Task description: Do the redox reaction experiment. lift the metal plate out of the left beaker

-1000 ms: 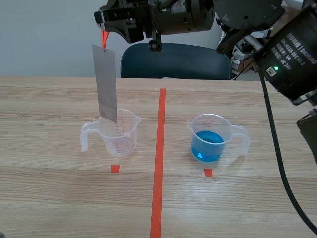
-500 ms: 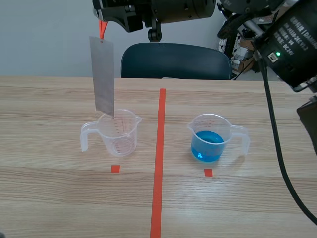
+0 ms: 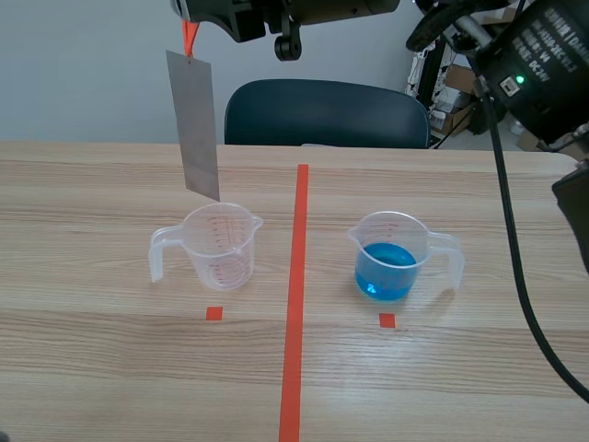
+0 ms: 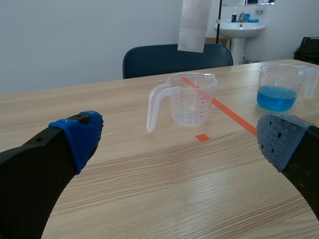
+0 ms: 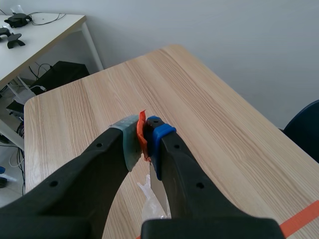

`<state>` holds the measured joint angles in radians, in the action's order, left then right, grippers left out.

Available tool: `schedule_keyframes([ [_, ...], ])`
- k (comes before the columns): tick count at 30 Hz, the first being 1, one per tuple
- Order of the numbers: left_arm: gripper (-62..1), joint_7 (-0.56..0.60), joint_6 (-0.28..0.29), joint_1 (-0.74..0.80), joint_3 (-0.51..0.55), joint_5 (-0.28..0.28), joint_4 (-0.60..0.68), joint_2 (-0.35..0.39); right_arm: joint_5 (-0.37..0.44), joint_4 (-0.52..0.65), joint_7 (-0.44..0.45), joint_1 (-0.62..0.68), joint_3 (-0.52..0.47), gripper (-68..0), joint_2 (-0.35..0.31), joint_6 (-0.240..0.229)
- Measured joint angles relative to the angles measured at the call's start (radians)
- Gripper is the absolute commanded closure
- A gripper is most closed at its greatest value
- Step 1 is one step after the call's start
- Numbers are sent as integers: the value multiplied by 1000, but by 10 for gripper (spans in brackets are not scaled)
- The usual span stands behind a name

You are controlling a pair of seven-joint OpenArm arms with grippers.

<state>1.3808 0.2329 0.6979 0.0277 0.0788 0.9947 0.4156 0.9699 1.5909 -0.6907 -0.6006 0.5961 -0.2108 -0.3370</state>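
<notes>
R gripper (image 5: 145, 135) high at far left, fingers clamped on orange tab (image 3: 190, 37) atop metal plate (image 3: 193, 127); plate hangs slightly tilted just above left beaker (image 3: 218, 247), clear of rim; L gripper (image 4: 180, 139) fingers wide apart, empty, beaker ahead of it.

metal plate (image 3: 192, 124): matt grey metal | left beaker (image 3: 217, 245): clear glossy plastic | table (image 3: 110, 368): smooth pale wood grain

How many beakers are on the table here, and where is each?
2. The empty beaker stands left of the red tape line, below the hanging metal plate; the beaker with blue liquid stands right of it. None appears hidden.
</notes>
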Motion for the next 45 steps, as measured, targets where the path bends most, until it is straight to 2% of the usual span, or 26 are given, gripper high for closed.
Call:
schedule_keyframes([
  [17, -623, 0, 0, 0, 0, 0, 0, 0, 0, 0, -40, -6, -1, -4, 0, 0],
  [45, -623, 0, 0, 0, 0, 0, 0, 0, 0, 0, -52, -11, -13, -4, 0, 0],
])
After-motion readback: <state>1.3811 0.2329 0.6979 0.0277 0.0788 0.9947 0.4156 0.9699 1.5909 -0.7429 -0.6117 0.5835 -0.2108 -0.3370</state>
